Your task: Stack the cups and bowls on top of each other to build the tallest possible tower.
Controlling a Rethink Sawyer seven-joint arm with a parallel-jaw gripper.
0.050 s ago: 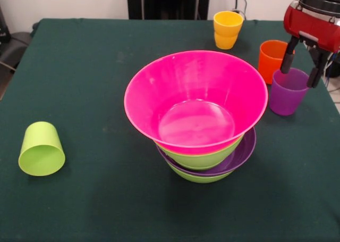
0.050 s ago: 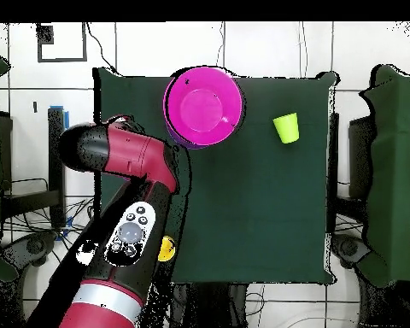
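We judged step as cup pickup: gripper (image 1: pixel 301 77) at right edge, fingers spread astride purple cup (image 1: pixel 287 92) rim, not clenched. Tower (image 1: pixel 195 114) sat mid-frame. Next: clench, lift, carry to pink bowl (image 1: pixel 175 88).

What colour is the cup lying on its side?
Lime green; it shows best in the front view.

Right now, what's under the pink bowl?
Under the pink bowl sit a lime green bowl, a wide purple bowl and another lime green bowl at the bottom. Anything nested deeper inside is covered.
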